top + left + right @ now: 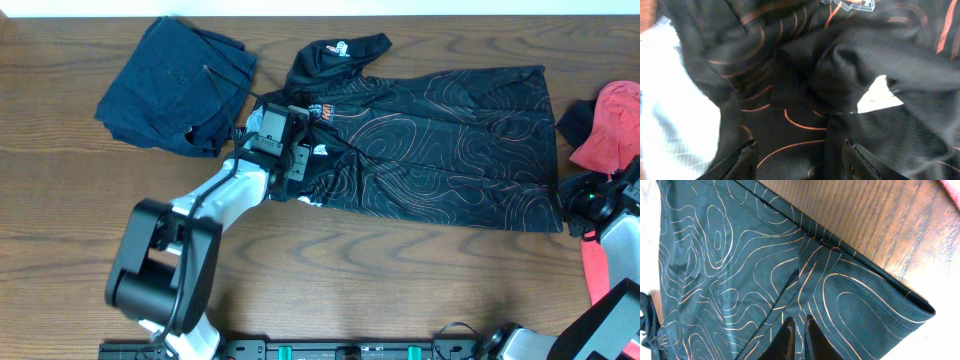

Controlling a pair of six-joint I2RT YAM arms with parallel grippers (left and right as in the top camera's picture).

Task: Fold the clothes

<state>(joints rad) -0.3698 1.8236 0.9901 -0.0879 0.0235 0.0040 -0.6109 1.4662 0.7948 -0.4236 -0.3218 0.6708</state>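
My black jersey (450, 150) lies spread flat on the wooden table (60, 200), its collar end just beside the folded navy garment (170, 85) and its hem end reaching away from that garment towards the coral-red garment (615, 130). My left gripper (800, 152) is down on the bunched jersey cloth at the end nearest the navy garment; its fingers (747, 152) stand well apart and have hold of nothing, with rumpled black fabric, orange contour lines and a small white label under them. My right gripper (797, 330) sits at the jersey's hem corner, the one farthest from the navy garment. Its fingers (786, 337) are drawn together to a thin slit over the cloth, where a raised crease runs up to their tips. I cannot tell whether any fabric is pinched between them.
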